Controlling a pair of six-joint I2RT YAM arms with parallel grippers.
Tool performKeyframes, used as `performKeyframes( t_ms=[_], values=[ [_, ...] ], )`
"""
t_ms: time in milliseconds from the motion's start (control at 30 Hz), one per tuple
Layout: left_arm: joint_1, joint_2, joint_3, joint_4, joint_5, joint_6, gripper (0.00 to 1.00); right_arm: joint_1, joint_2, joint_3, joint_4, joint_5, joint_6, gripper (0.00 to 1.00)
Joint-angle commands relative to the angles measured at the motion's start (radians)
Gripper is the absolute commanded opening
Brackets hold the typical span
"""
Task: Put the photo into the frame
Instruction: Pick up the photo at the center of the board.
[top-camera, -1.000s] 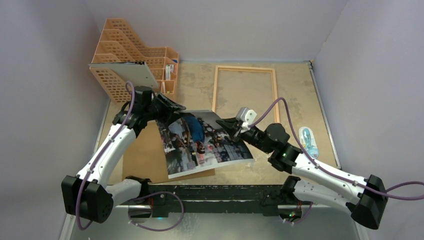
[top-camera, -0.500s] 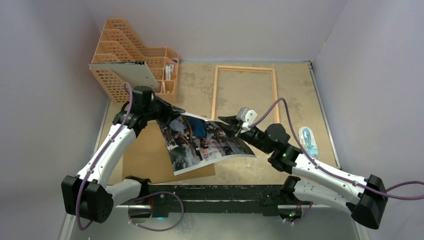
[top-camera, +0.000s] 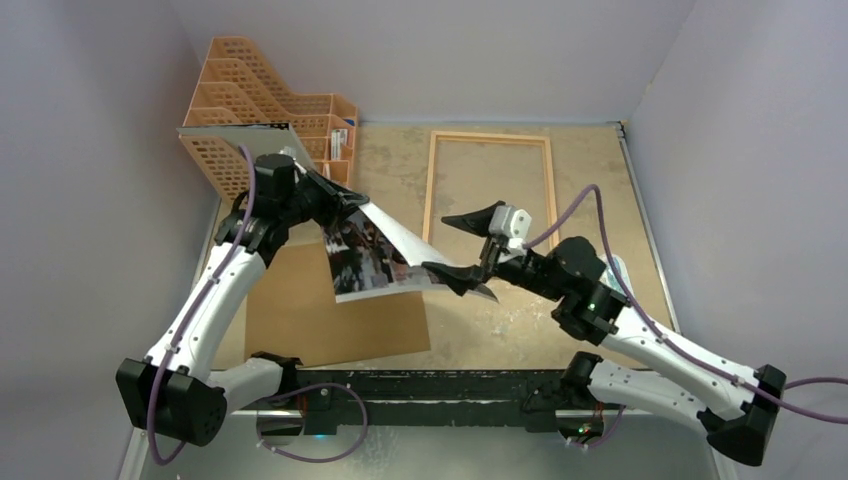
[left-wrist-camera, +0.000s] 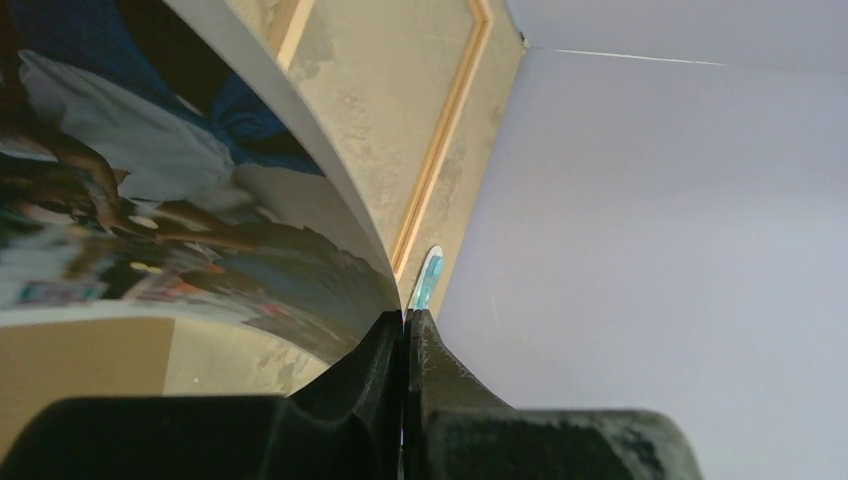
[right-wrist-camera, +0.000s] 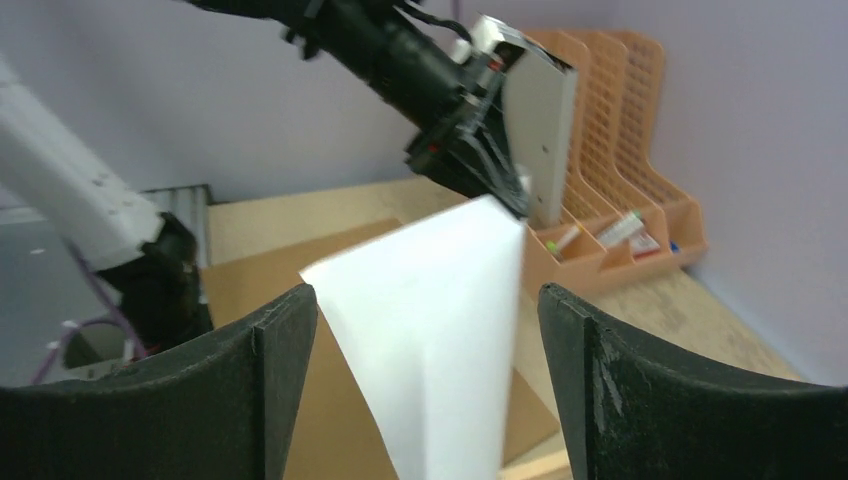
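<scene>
The photo (top-camera: 372, 258), a glossy street scene, hangs curled above the table with its white back (right-wrist-camera: 440, 330) partly turned up. My left gripper (top-camera: 350, 204) is shut on its upper corner, and in the left wrist view the pinched jaws (left-wrist-camera: 405, 318) hold the photo (left-wrist-camera: 150, 200) by its edge. My right gripper (top-camera: 463, 245) stands wide open by the photo's right end. The white sheet lies between its fingers (right-wrist-camera: 285, 335) and touches neither. The light-wood frame (top-camera: 432, 180) lies flat at the back centre, with nothing in it.
A brown backing board (top-camera: 330, 320) lies under the photo at the near left. An orange file rack (top-camera: 250, 100) stands at the back left with a grey panel leaning on it. A blue-and-white object (left-wrist-camera: 428, 280) lies to the right of the frame.
My right gripper let go of the photo's right edge, opened wide and drew back. My left gripper shut on the photo and lifted it, so the sheet now curls and shows its white back.
</scene>
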Motion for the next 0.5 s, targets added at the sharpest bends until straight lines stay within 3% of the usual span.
performKeyframes(
  t_ms=[0,100,200,333,467],
  values=[
    [0.004,0.0,0.1,0.035,-0.012,0.1,0.0,0.003,-0.063,0.056,0.067,-0.259,0.072,0.84],
    [-0.004,0.008,0.138,0.027,-0.016,0.135,0.0,0.003,-0.027,0.128,0.053,-0.393,0.12,0.85],
    [-0.035,0.018,0.175,0.047,-0.007,0.172,0.0,0.003,0.009,0.178,0.073,-0.353,0.181,0.84],
    [-0.127,0.05,0.251,0.049,-0.016,0.243,0.0,0.003,0.055,0.219,0.045,-0.089,0.303,0.83],
    [-0.188,0.099,0.332,0.047,0.012,0.313,0.0,0.0,0.149,0.332,-0.129,0.349,0.41,0.82]
  ],
)
